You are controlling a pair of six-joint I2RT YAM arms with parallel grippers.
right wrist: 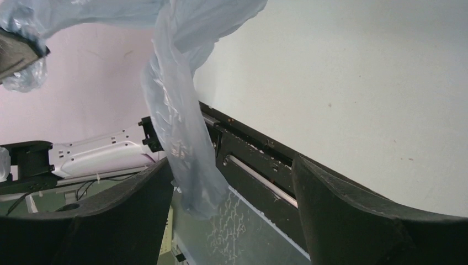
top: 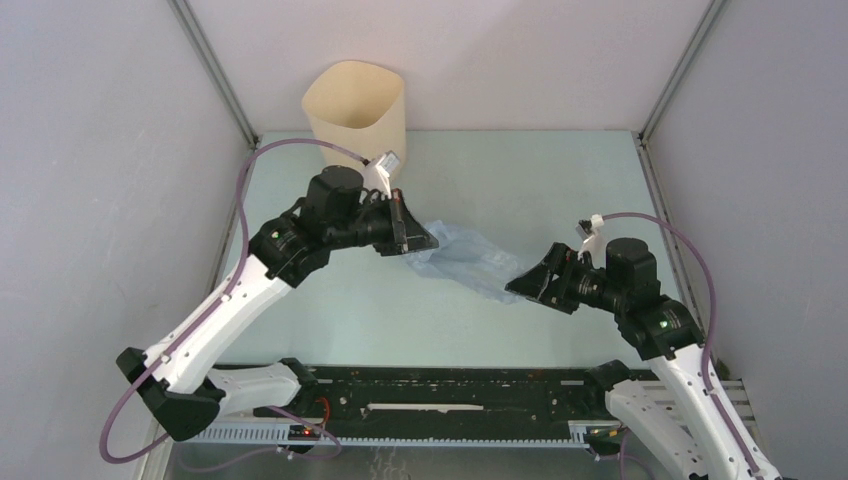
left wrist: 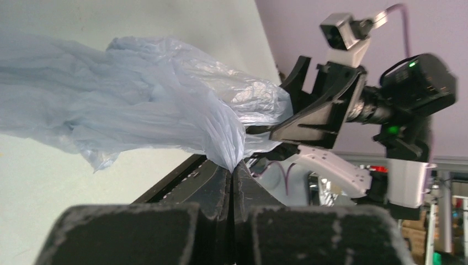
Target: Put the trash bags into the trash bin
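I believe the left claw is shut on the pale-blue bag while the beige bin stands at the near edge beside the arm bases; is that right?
Not quite: the bin stands at the far edge, as the top external view shows; the left claw is shut on the bag.

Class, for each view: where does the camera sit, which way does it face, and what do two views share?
Top external: above and behind, looking down on table, trash bin, left arm, right arm.
Left wrist: past the left gripper, shut on the trash bag, toward the right gripper.
Right wrist: between its open fingers, toward the black rail.
Shared: trash bag, in every view.
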